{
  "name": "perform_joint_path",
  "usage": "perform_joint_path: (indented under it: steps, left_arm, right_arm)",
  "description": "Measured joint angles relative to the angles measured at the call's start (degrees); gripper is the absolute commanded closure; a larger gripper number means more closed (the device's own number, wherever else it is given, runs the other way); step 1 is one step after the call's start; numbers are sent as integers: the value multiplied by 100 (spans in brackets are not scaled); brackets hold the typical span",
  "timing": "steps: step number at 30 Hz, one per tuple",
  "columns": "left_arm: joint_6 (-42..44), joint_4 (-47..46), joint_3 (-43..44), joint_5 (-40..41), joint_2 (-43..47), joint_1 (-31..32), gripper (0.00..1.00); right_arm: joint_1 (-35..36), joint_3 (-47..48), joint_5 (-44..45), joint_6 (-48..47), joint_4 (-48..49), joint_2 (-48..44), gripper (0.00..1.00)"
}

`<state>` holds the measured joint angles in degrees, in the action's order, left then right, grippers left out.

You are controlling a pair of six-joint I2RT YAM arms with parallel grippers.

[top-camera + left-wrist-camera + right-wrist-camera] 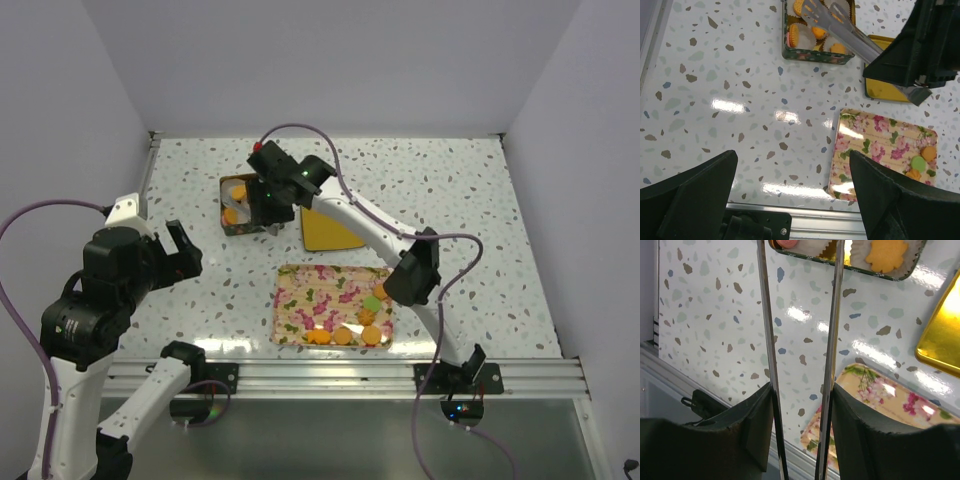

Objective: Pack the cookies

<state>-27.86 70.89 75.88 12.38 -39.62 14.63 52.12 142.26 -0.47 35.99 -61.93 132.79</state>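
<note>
Several orange-brown cookies (345,335) and a pale green cookie (372,302) lie on the near right part of the floral tray (310,290). More cookies (795,34) sit in white paper cups inside the green tin (817,56), among them a flower-shaped one (885,254). My right gripper (272,200) is shut on metal tongs (840,27) and holds them over the tin (226,226). The tong arms (766,340) stand apart; their tips leave the right wrist view. My left gripper (792,185) is open and empty above the bare table, left of the tray (875,145).
The tin's yellow lid (328,232) lies flat right of the tin, behind the tray, seen in the left wrist view (880,92) and the right wrist view (942,340). An aluminium rail (340,378) runs along the near table edge. White walls close the back and sides.
</note>
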Motion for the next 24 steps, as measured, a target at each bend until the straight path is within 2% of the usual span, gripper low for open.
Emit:
perform_joint_path:
  steps: [3, 13, 19, 24]
  left_arm:
    - [0, -13, -2, -35, 0, 0, 0]
    - [-48, -577, -476, -614, -42, 0, 0]
    - [-129, -1213, -953, -1366, -76, 0, 0]
    - [-319, -1591, -1344, -1880, -98, 0, 0]
  right_arm:
    - [0, -531, 142, -2, -44, -662, 53]
    - [168, -3832, 870, 157, -138, -4183, 55]
    - [214, -6314, 1088, 778, -446, -6210, 56]
    - [210, -7639, 1115, 1360, -835, -7259, 56]
